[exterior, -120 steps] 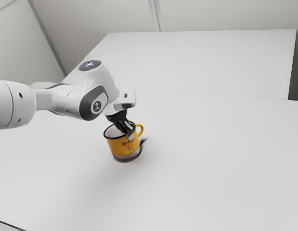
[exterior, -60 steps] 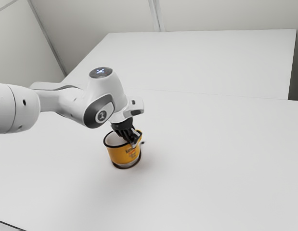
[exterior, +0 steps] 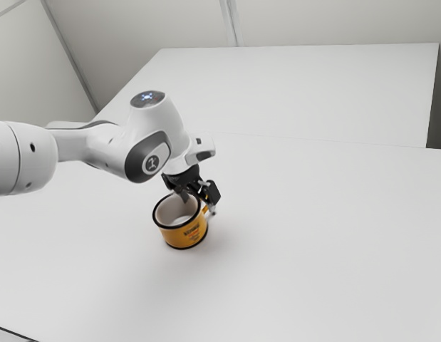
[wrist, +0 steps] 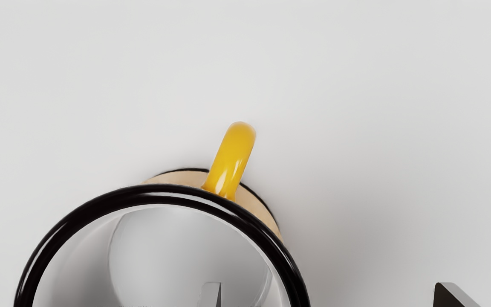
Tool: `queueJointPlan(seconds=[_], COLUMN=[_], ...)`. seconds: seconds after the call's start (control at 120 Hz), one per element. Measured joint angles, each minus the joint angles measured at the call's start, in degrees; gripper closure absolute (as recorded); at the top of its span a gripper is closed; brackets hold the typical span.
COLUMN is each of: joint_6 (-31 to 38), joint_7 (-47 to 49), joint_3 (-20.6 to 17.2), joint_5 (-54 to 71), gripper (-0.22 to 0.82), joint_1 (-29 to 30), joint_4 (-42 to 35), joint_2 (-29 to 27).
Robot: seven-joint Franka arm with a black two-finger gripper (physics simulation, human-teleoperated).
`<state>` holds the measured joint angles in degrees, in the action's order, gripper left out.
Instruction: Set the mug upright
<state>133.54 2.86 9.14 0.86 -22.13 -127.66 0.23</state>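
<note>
Beneath one gripper (exterior: 198, 205), one upright mug (exterior: 179, 236) is being straddled at the rim (wrist: 164, 194), two fingers (wrist: 454, 297) being held spread.

Yellow mug (exterior: 179, 236), black rim (wrist: 143, 194), pale inside (wrist: 164, 243); upright on white table (exterior: 313, 228), handle (wrist: 232, 157) toward exterior view's right.

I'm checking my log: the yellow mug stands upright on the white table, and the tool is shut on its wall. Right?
The tool isn't shut: the wrist view shows it open, fingers apart, one at the yellow mug's opening, one outside it. The mug does stand upright on the white table.
</note>
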Motion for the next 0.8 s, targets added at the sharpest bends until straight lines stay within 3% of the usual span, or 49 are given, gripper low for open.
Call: queueJointPlan(seconds=[0.267, 0.358, 0.45, 0.8], joint_6=[-8.4, -12.4, -15.9, -28.8], joint_7=[-1.4, -2.3, -3.1, -6.4], joint_3=[0.3, -6.5, -8.6, -5.7], joint_5=[1.6, 2.4, 3.0, 5.0], gripper=[0.02, 0.01, 0.01, 0.0], joint_1=[0.4, 8.2, 11.8, 15.9], joint_4=[11.0, 14.1, 16.3, 28.6], joint_2=[0.5, 0.5, 0.2, 0.1])
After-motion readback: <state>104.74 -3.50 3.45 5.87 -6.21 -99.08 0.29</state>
